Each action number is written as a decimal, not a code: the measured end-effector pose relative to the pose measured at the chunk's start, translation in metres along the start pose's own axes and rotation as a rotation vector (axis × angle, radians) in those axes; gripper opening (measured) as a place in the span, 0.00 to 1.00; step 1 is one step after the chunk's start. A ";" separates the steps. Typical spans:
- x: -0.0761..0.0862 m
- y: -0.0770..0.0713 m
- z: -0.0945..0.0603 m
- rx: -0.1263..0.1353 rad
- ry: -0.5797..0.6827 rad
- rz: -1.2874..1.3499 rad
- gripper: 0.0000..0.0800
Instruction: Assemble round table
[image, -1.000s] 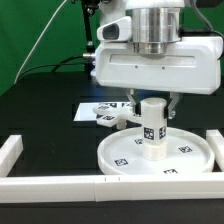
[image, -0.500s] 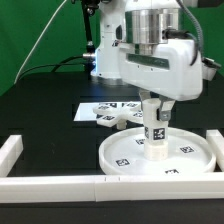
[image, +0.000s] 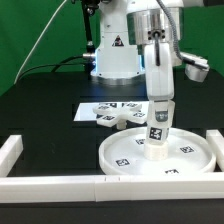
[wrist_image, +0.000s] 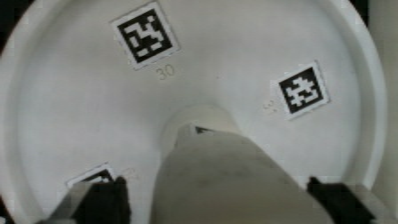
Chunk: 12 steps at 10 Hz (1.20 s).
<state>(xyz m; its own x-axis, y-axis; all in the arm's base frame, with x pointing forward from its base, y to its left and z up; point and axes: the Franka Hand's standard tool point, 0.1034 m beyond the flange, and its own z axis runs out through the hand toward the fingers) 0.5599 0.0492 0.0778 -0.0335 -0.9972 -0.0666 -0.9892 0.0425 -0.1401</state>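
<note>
Since half a second ago my wrist has turned; my end effector (image: 158, 122) is open around the leg (image: 156, 135) upright in the disc (image: 125, 150). Screwing-in step, I judge; next calls for more twisting

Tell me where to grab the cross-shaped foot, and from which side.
Come straight down on the cross-shaped foot, which lies flat beside the disc. Close the fingers across one arm or its raised middle; the arms are narrow and the gaps between them leave room for fingers.

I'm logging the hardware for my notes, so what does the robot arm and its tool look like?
The arm is glossy white with rounded housings, a silver-grey metal ring near the wrist, and a black triangular warning sticker on its base. Dark cables run behind it. The tool is slim and white, with dark fingertips seen in the wrist view.
</note>
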 end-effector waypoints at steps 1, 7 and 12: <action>-0.001 -0.002 -0.002 -0.017 0.002 -0.117 0.75; -0.001 -0.004 -0.003 -0.047 0.026 -0.836 0.81; 0.006 -0.005 -0.003 -0.065 0.030 -1.113 0.67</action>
<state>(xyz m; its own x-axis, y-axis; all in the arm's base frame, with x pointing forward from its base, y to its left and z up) 0.5641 0.0427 0.0812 0.8738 -0.4782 0.0879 -0.4751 -0.8782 -0.0551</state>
